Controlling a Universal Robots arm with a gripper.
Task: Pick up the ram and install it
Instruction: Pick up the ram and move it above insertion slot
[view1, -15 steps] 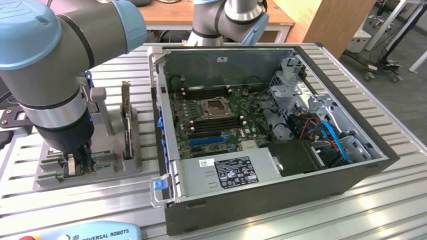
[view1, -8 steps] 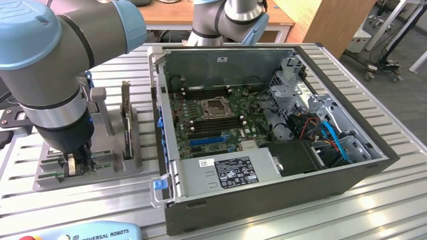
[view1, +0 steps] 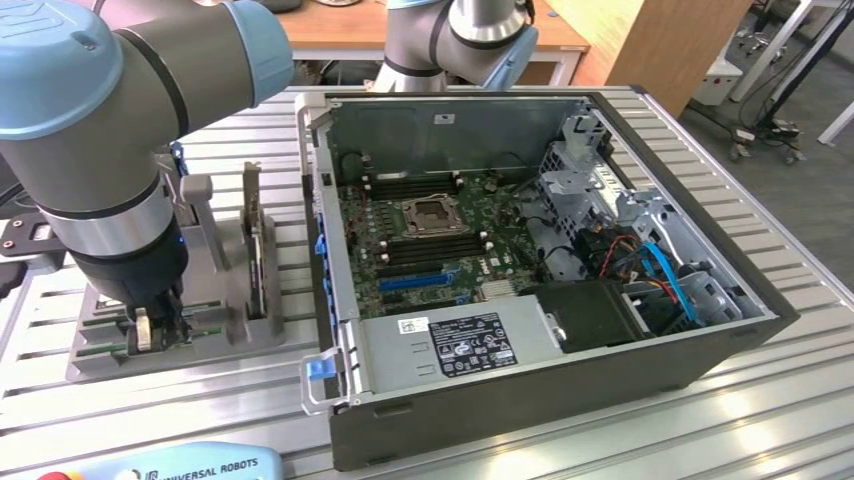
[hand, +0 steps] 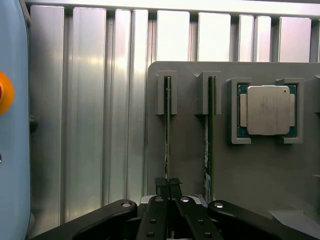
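My gripper (hand: 169, 187) is closed on the ram (hand: 167, 130), fingertips (hand: 161, 186) pinched together over the middle of its top edge. The ram stands on edge in a slot of the grey holder (hand: 190, 150), its far end caught between two small upright posts. It is the stick farther from the processor (hand: 268, 110). The second stick (hand: 210, 135) stands parallel just beside it in its own slot, apart from my fingers, with a narrow lane of bare holder between the two. The processor sits flat in a cornered pocket beyond the second stick.

On the ram's other side the holder's edge is close, and past it runs ribbed table (hand: 90, 125) up to the blue pendant (hand: 10, 150).

In the exterior view my gripper (view1: 144, 330) points straight down onto the holder (view1: 227, 335), at the exterior view's left. The open case (view1: 534, 400) lies just beside the holder, toward the exterior view's right, its near wall upright between them and the board (view1: 467, 260) uncovered inside.
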